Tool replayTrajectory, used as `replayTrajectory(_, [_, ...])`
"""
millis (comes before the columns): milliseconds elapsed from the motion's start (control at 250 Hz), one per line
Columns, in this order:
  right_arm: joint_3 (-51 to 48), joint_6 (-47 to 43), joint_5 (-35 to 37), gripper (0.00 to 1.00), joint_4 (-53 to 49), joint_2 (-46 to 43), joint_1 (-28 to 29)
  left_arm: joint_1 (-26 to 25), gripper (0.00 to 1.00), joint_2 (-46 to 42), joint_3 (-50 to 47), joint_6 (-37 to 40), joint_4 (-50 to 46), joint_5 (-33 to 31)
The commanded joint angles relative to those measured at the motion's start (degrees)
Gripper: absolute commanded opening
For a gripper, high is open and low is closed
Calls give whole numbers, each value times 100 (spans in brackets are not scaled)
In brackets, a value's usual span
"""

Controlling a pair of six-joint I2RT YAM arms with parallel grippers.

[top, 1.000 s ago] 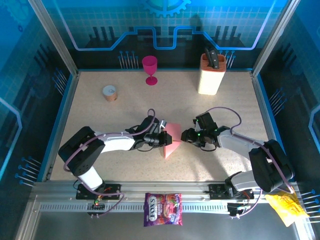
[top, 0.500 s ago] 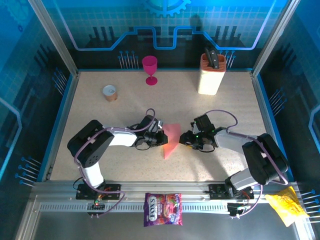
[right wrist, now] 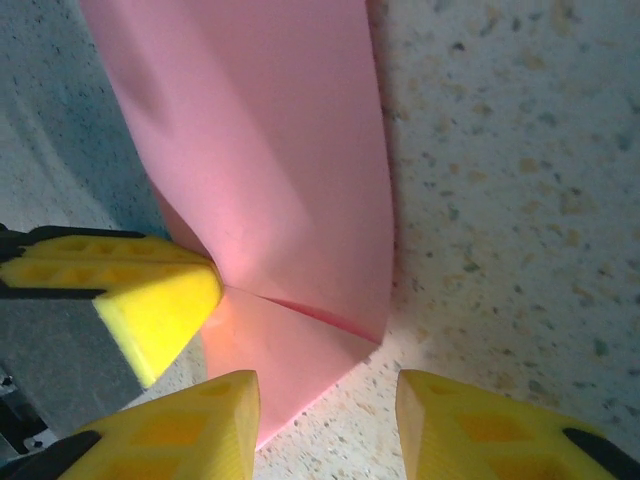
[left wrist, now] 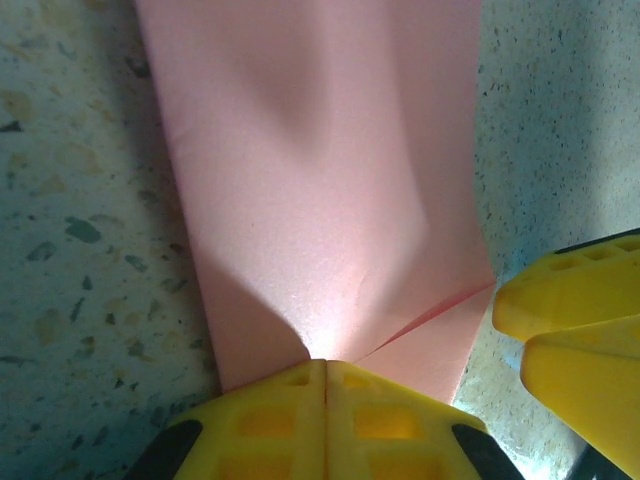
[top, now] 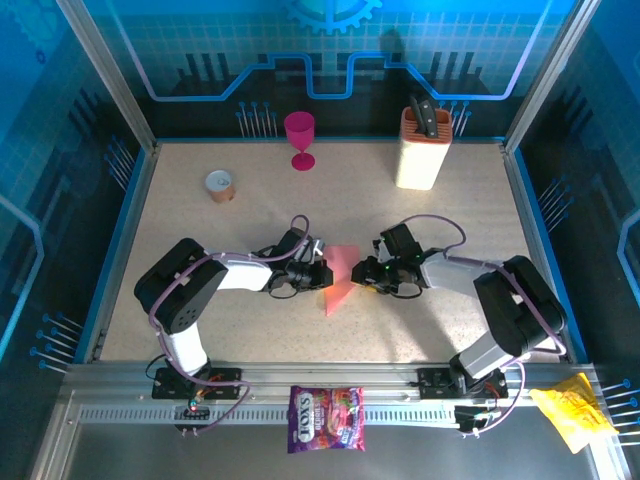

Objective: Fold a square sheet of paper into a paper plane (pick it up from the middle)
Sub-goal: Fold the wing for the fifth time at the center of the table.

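The left arm's jaws are clenched flat together on the closest edge of the folded pink paper (left wrist: 320, 180), grasping it right where a slanted crease runs in. The rest of the sheet stretches away from them over the speckled worktop (left wrist: 80, 250). The right arm's jaws stand apart, released, with one corner of the paper lying in the gap between them, closer to one finger than the other, and the left arm's jaws sit just beside them on the same end of the sheet.
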Motion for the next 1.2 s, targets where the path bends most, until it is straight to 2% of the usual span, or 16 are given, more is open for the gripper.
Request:
replayTrajectory(0, [208,45,-186,40,111,190,79,48,8,59,-13,185,-161,87])
replayTrajectory(144, [278,72,-218,35,194,349,71,52,8,49,-15,206,-179,105])
replayTrajectory(344, [250,141,-160,14,213,372,84,105,8,-81,7,297,-246,122])
replayTrajectory(567, [-23,338,91,0,214,-14,123,202,8,-351,164,507,-563,40])
replayTrajectory(675, [-158,398,227,2,128,-255,141,211,8,-269,198,557,-585,59])
replayTrajectory(707, [-216,405,295,10,76,-363,151,211,8,-240,189,560,-581,55])
replayTrajectory(771, [-369,419,454,33,17,-580,159,210,8,-186,176,553,-557,56])
replayTrajectory(815, [-436,412,498,41,-2,-674,161,211,7,-162,157,549,-523,54])
replayTrajectory(1194, [-156,405,171,40,270,-239,267,220,7,1,53,558,-370,56])
